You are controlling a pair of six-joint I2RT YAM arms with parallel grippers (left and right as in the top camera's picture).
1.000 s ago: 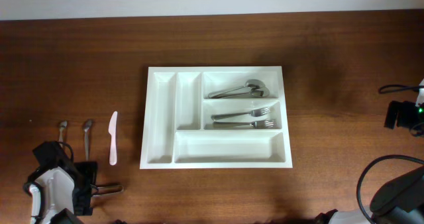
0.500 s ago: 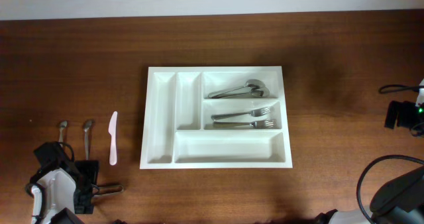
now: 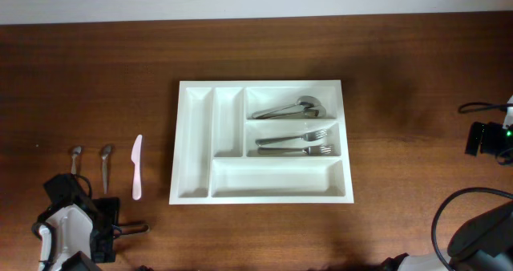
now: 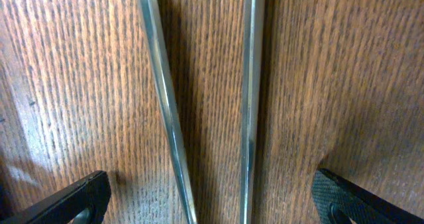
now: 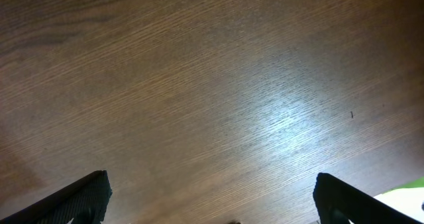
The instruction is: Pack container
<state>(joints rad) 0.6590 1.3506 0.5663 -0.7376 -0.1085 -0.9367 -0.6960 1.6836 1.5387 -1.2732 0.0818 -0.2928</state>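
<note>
Container [image 3: 276,179] packing looked partway. At the bench's near-left corner my left gripper [image 4: 212,201] gaped empty astride two metal handles [image 4: 165,105]; next I should close on one. My right gripper [image 5: 215,201] gaped empty too. Mid-bench, the container held spoons [image 3: 288,109] and forks [image 3: 292,138].

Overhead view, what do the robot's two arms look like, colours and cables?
The left arm has a white shell with a black block at its gripper end. The right arm is a dark grey rounded link with a black cable looping beside it. In the wrist views, the left fingertips and right fingertips are matte black.
</note>
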